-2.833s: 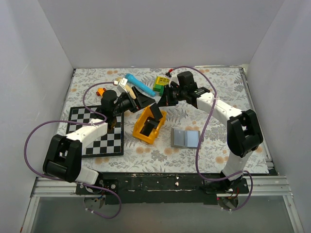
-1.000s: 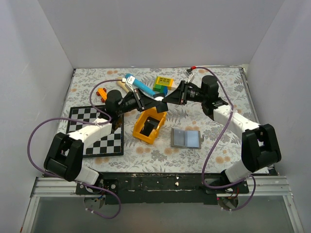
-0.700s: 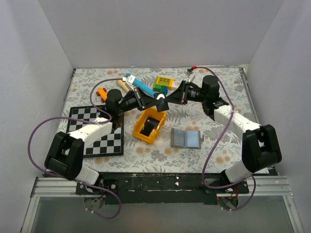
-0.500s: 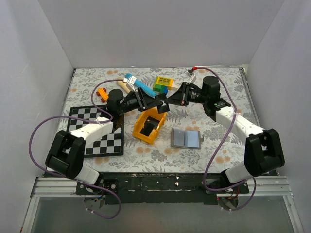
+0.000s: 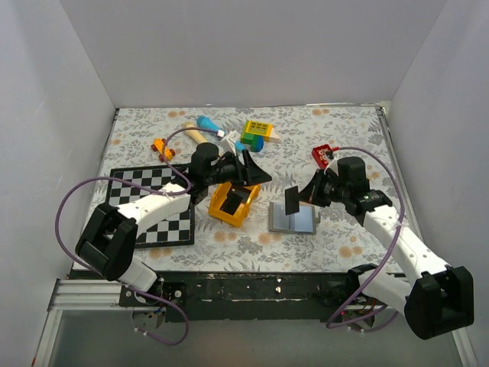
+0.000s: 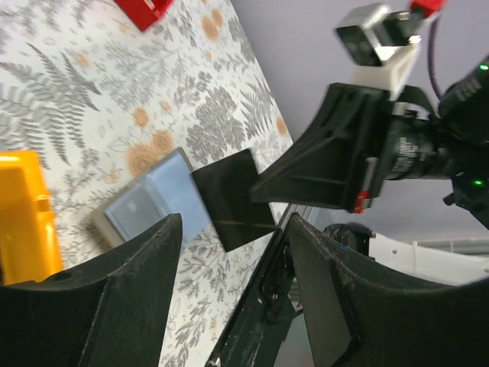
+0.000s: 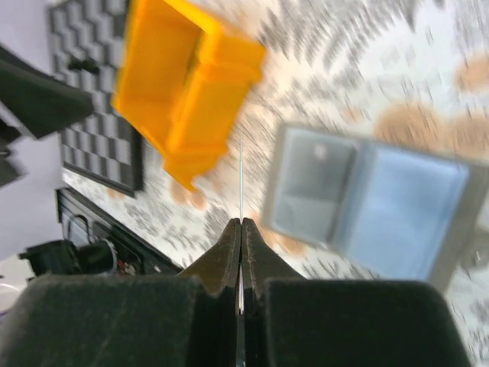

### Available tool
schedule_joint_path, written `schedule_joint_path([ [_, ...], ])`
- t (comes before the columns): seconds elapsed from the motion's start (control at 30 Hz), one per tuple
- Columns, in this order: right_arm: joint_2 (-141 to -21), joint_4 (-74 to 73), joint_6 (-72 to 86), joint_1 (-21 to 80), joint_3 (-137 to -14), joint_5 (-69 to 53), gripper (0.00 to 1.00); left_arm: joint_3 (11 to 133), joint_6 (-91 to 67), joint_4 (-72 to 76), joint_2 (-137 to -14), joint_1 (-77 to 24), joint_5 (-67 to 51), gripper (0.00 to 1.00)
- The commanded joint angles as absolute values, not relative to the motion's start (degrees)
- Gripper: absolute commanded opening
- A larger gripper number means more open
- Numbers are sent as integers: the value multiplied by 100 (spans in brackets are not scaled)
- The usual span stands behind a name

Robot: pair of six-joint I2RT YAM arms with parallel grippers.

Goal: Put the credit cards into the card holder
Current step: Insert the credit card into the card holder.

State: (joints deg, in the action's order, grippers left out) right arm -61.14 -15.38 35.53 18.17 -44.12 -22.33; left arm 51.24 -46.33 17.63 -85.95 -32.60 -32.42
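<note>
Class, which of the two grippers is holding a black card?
The right gripper, shut on a credit card by the card holder; the left gripper is open and empty.

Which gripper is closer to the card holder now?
Right. The right gripper, shut on a black card, hangs just above the card holder; the left gripper, open, is farther off, over the orange tray.

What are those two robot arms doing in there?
The right gripper is shut on a thin black rectangular card and holds it in the air close over the flat grey folding card holder, which lies open on the flowery table. The card is not in a pocket yet. The left gripper is open and holds nothing. It hovers by the orange plastic tray.
</note>
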Motion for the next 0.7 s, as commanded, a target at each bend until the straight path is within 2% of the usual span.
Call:
schedule_joint_path([
  [0.0, -5661, -1847, 3629, 1802, -3781, -2074, 1, 5388, -4157, 1082, -8692, -3813, -2734, 58],
  [0.3, -5361, -1451, 3806, 1670, -3051, -2013, 1, 5968, -3823, -395, -9447, -4684, -1697, 56],
  [0.53, -5888, -897, 3639, 1389, -2839, -2425, 1, 6205, -3894, -764, -9913, -4887, -1398, 50],
  [0.67, -6126, -633, 3525, 1248, -2812, -2680, 1, 6407, -3806, -1019, -10063, -4939, -1161, 49],
])
